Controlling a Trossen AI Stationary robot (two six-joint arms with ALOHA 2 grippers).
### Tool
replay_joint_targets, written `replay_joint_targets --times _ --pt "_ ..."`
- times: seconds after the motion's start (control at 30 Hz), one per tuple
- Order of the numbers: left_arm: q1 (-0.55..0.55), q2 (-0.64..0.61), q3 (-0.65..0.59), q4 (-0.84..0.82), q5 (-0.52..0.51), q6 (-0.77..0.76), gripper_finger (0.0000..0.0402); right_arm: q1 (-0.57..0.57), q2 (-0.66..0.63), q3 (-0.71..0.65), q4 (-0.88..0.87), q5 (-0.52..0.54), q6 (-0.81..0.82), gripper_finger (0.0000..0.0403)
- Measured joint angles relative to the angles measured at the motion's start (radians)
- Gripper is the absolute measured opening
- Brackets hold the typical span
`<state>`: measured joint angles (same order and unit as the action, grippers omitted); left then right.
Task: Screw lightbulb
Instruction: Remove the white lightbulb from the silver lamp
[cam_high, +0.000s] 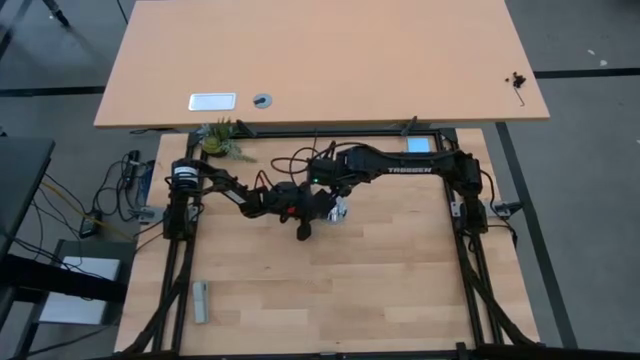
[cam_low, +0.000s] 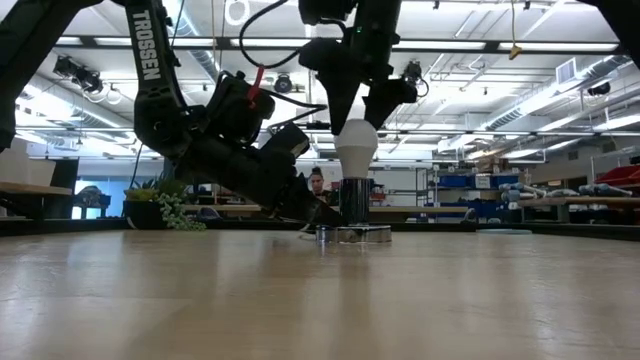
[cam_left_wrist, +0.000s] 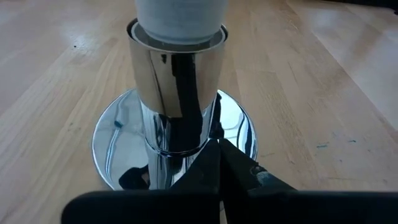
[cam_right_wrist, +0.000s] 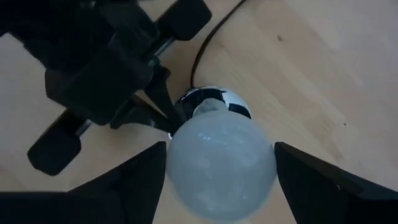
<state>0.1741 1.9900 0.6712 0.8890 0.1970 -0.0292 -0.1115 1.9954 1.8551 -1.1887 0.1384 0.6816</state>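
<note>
The word TROSSEN can be read in white on the right arm (cam_high: 400, 165) in the overhead picture, and again down the dark arm at the upper left of the table-level picture.

The lightbulb (cam_low: 356, 148) stands upright just above centre in the table-level picture, its narrow base down in the shiny socket (cam_low: 352, 203), which rises from a round mirrored foot (cam_left_wrist: 118, 134) on the wooden table (cam_high: 400, 290). The right gripper (cam_right_wrist: 221, 165) comes down on the bulb from above; its two dark fingers (cam_right_wrist: 134, 180) lie to either side of the frosted glass, part open. The left gripper (cam_left_wrist: 217, 165) is low at the foot of the socket, reaching in from the left of the table-level picture, its fingers closed together into a point that touches or nearly touches the chrome stem; whether anything is pinched between them cannot be told.

A thin black cord (cam_right_wrist: 214, 34) runs away from the socket over the wood. A small green plant (cam_high: 222, 140) sits at the table's upper left edge, and a grey block (cam_high: 201, 301) lies near the lower left edge. The lower half of the table is mostly open wood.
</note>
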Motion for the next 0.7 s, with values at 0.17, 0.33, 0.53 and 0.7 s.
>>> replay_joint_targets --times 0.17,0.33,0.53,0.7 --pt "0.000 0.000 0.000 -0.001 0.000 0.001 0.0000 -0.004 -0.001 -0.002 0.001 -0.009 -0.092 0.0270" --pt "0.000 0.000 0.000 -0.001 0.000 0.001 0.0000 -0.011 -0.003 -0.002 0.000 -0.065 -0.420 0.0244" --pt "0.000 0.000 0.000 -0.001 0.000 0.002 0.0000 -0.021 -0.003 -0.002 -0.013 -0.114 -1.067 0.0246" --pt "0.000 0.000 0.000 -0.001 0.000 0.011 0.0000 -0.019 -0.004 -0.002 -0.010 -0.112 -1.194 0.0261"
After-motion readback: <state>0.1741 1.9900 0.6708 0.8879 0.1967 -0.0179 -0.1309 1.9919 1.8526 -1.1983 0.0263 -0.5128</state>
